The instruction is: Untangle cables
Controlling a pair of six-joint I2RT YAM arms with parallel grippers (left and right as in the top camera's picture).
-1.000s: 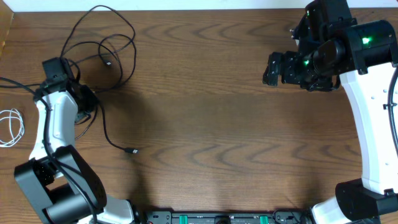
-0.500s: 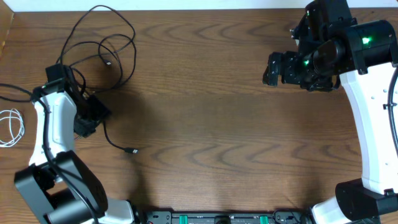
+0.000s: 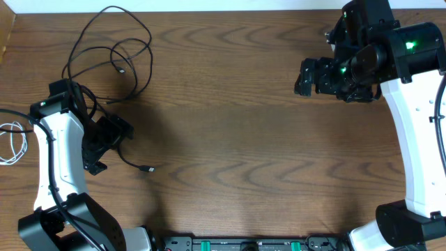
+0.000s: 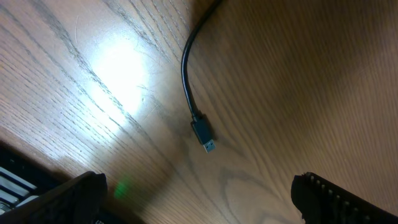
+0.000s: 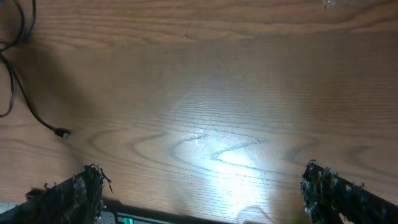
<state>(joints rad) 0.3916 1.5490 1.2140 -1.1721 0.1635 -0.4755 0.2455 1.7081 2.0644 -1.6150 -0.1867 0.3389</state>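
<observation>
Two thin black cords lie loosely looped on the brown wooden table by the wide-open, empty left gripper, a thin white cord apart at the edge, and the right gripper gapes empty too

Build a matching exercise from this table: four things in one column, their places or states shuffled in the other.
1. white cable
2. black plug
3. left gripper
4. right gripper

A. open, over the bare table, right side
B. lying free on the wood, unheld
C. looped at the left edge
D. open, close to the black plug

Pairs: 1-C, 2-B, 3-D, 4-A
</observation>
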